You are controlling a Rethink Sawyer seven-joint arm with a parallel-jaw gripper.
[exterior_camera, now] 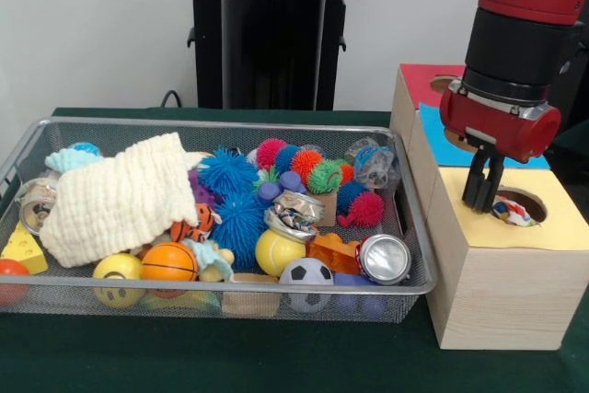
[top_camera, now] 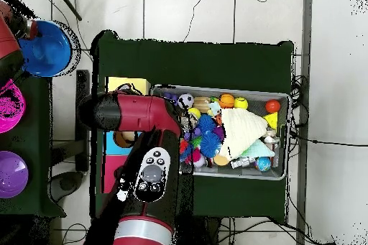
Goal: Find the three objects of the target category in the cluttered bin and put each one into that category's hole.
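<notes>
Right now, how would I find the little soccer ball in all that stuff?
Start at the big wire basket on the green table. Look along the basket's front edge, the side farthest from the robot, toward the wooden boxes. The soccer ball sits there between a plain yellow ball and a shiny can; it is the only white ball with black patches.

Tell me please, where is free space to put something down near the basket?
The green table is bare in front of the wire basket and the yellow-panelled box. Inside the basket it is crowded everywhere. The claw hangs over the yellow hole, where a printed cloth shows.
</notes>
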